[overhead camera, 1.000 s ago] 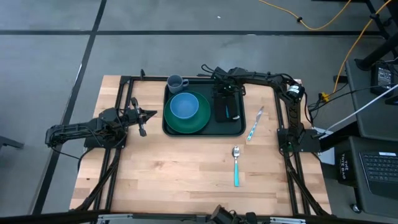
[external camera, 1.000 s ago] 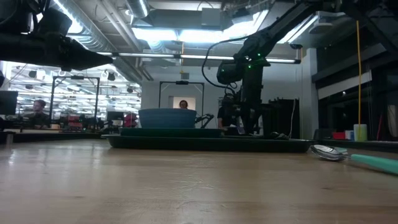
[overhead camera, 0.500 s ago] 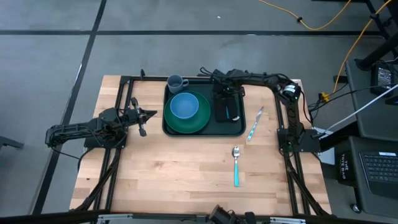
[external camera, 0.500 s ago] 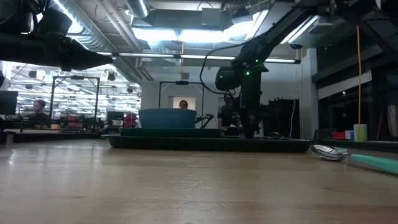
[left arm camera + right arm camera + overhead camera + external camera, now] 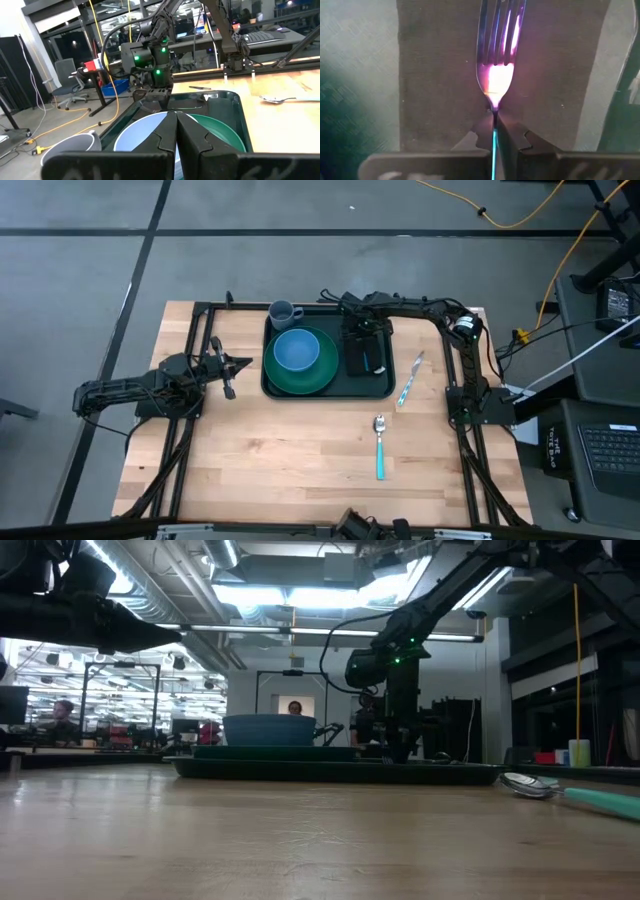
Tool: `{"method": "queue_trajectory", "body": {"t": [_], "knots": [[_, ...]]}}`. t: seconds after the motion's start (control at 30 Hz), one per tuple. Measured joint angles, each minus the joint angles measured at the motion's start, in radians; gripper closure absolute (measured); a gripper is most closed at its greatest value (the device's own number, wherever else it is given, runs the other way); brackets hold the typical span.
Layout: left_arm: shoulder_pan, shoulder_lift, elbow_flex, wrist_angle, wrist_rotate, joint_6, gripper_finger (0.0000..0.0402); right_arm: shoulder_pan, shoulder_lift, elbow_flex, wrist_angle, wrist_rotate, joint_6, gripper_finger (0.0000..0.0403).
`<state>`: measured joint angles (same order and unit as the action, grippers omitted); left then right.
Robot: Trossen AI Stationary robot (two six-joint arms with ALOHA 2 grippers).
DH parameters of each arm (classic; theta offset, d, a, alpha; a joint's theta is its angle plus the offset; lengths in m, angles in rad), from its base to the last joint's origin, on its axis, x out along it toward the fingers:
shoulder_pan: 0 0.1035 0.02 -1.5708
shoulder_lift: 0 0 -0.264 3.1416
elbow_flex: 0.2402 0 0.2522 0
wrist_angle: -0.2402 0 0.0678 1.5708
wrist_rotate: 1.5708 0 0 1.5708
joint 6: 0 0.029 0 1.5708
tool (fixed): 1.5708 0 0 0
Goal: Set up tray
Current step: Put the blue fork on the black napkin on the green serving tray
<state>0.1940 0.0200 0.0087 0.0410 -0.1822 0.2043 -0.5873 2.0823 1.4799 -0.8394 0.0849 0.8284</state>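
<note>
The tray [image 5: 328, 388] lies at the far middle of the wooden table [image 5: 300, 460]; on its left part sits a round green plate [image 5: 318, 376] with a blue bowl [image 5: 296, 351] in it, and on its right part a black napkin [image 5: 362, 358]; a grey mug [image 5: 283, 313] stands at the tray's far left corner. The right gripper [image 5: 366, 332] is down over the napkin — its jaws are clamped on the thin handle of a fork [image 5: 499, 45], whose tines lie over the dark cloth in the right wrist view. The left gripper [image 5: 228, 366] waits left of the tray, apart from it, jaws pressed together on nothing. On the bare wood right of the tray lies a knife [image 5: 409, 383] with a teal handle; nearer — a spoon [image 5: 380, 444] with a teal handle, its bowl toward the tray.
</note>
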Motion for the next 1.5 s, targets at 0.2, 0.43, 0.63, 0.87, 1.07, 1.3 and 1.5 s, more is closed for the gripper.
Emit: {"method": "queue_trajectory", "body": {"t": [0.2, 0.43, 0.63, 0.87, 1.07, 1.3, 1.5], "knots": [[0.000, 0.000, 0.000, 0.000, 0.000, 0.000, 0.0398, 0.000, 0.000, 0.000, 0.003, 0.000, 0.004, 0.0376], [0.000, 0.000, 0.000, 0.000, 0.000, 0.000, 0.0398, 0.000, 0.001, 0.000, 0.003, 0.000, 0.003, 0.0359], [0.000, 0.000, 0.000, 0.000, 0.000, 0.000, 0.0398, 0.000, 0.001, 0.000, 0.003, 0.000, 0.004, 0.0357], [0.000, 0.000, 0.000, 0.000, 0.000, 0.000, 0.0398, 0.000, 0.001, 0.000, 0.002, 0.000, -0.001, 0.0357], [0.000, 0.000, 0.000, 0.000, 0.000, 0.000, 0.0398, 0.000, 0.001, 0.000, 0.001, 0.000, -0.003, 0.0357], [0.000, 0.000, 0.000, 0.000, 0.000, 0.000, 0.0398, 0.000, -0.002, 0.023, -0.018, 0.001, -0.026, 0.0356], [0.000, 0.000, 0.000, 0.000, 0.000, 0.000, 0.0398, 0.000, -0.003, 0.055, -0.022, 0.001, -0.033, 0.0356]]}}
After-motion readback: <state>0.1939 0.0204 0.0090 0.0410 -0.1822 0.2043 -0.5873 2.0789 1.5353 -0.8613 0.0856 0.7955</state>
